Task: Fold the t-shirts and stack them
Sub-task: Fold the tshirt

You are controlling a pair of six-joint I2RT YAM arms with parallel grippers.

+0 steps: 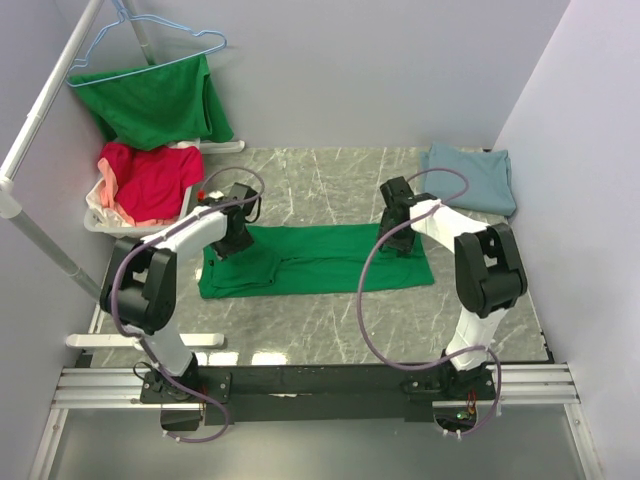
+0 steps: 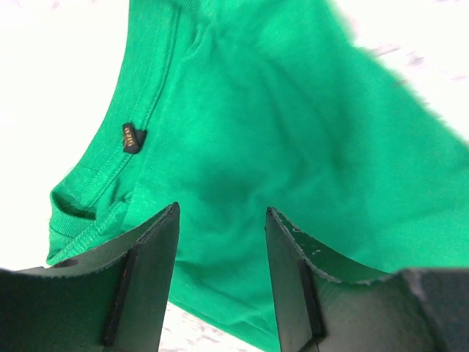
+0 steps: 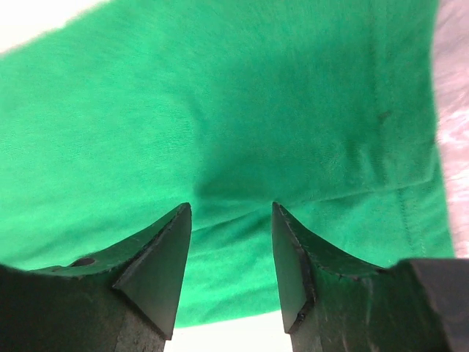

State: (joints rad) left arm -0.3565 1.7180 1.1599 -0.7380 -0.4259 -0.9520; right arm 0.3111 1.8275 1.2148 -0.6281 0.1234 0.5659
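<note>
A bright green t-shirt (image 1: pixel 315 262) lies folded lengthwise as a long band across the middle of the table. My left gripper (image 1: pixel 228 243) is open just above its left, collar end; the collar and a small dark label (image 2: pixel 131 136) show in the left wrist view, with cloth (image 2: pixel 293 132) between the open fingers (image 2: pixel 150 264). My right gripper (image 1: pixel 396 240) is open above the shirt's right, hem end (image 3: pixel 242 117). A folded blue-grey t-shirt (image 1: pixel 470 175) lies at the back right.
A white basket (image 1: pixel 100 222) at the back left holds red (image 1: pixel 155 180) and pink (image 1: pixel 104 200) shirts. Another green shirt (image 1: pixel 155 100) hangs on a blue hanger (image 1: pixel 150 45) from a white rack (image 1: pixel 40 120). Walls close in left and right.
</note>
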